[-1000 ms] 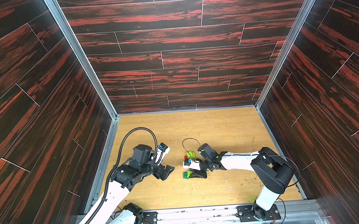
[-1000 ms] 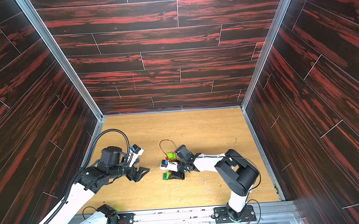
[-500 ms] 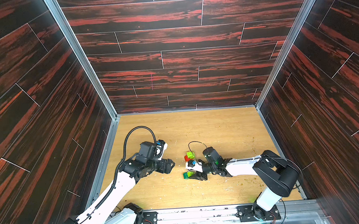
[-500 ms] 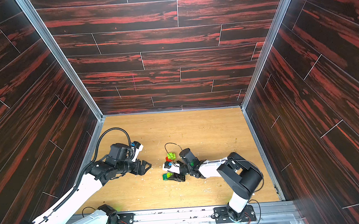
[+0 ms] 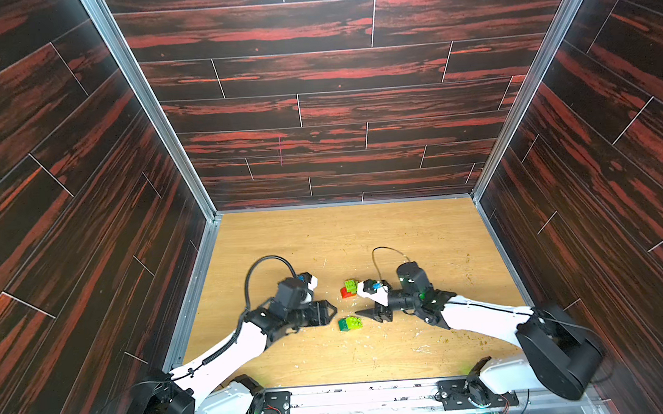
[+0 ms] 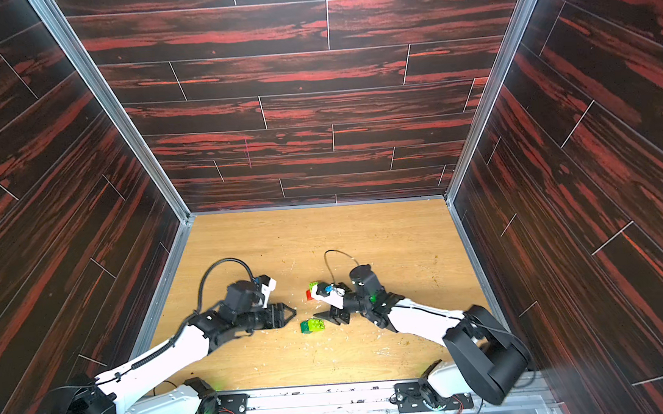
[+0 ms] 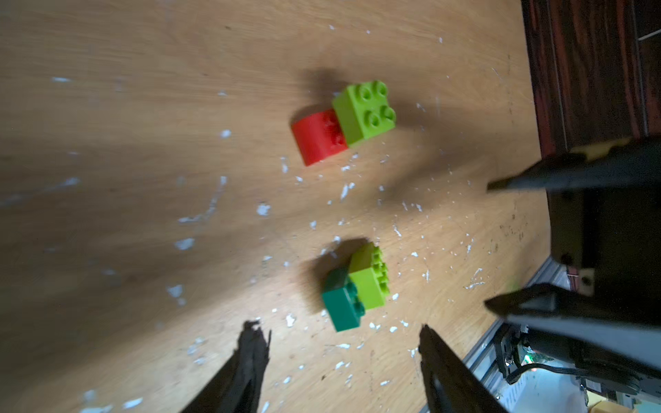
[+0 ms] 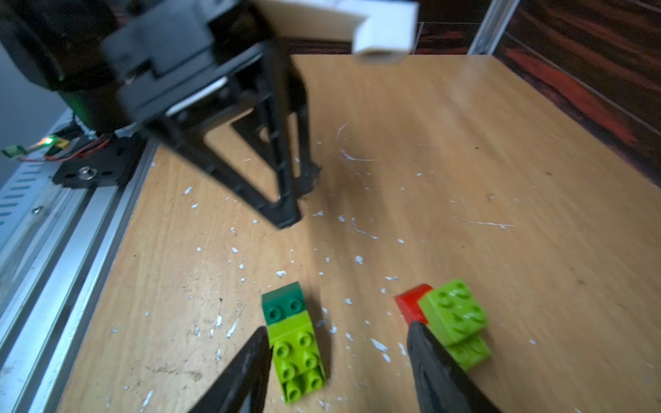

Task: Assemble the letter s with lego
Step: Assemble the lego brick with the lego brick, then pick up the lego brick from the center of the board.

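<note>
The lego lies on the wooden floor as two separate clumps, and no joined letter s is in view. A red brick (image 7: 316,141) with lime green bricks (image 8: 452,311) on it sits farther back (image 5: 348,288). Nearer the front, a dark green brick (image 8: 284,302) is joined to lime green ones (image 8: 297,354), seen in both top views (image 6: 312,326). My left gripper (image 7: 339,343) is open and empty, just left of the green clump (image 5: 349,323). My right gripper (image 8: 336,339) is open too. The green clump lies just inside one of its fingers (image 8: 250,357); the red clump lies outside the other.
White crumbs are scattered over the floor (image 5: 363,233) around the bricks. Dark wood-pattern walls close in the left, right and back sides. An aluminium rail (image 5: 372,387) with both arm bases runs along the front edge. The two grippers point at each other, close together.
My right gripper has stayed open and drawn back to the right. My left gripper has moved right towards the bricks, its jaws narrowing.
</note>
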{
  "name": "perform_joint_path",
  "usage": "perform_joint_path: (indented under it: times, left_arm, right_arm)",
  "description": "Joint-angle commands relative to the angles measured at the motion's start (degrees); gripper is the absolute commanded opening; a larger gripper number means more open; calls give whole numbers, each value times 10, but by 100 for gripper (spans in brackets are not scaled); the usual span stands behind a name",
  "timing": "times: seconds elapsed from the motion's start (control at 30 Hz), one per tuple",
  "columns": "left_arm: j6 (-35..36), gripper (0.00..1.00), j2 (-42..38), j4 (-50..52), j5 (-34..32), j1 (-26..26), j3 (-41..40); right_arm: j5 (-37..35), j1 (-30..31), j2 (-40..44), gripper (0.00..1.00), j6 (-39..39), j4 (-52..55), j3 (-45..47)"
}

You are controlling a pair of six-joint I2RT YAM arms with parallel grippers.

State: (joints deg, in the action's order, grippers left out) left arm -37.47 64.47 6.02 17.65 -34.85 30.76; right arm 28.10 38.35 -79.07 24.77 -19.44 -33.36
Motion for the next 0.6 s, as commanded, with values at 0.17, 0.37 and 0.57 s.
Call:
perform_joint_path:
  times: [0.17, 0.37, 0.57]
  left_arm:
    - [-121, 61, 36, -145, -99, -58, -64]
    - [-169, 55, 75, -219, -113, -83, -85]
    - [-208, 50, 108, -272, -112, -96, -107]
  right_arm:
    - [-37, -54, 31, 64, -78, 47, -17]
    - [-66, -69, 29, 65, -99, 49, -21]
    - [-67, -74, 26, 65, -102, 49, -17]
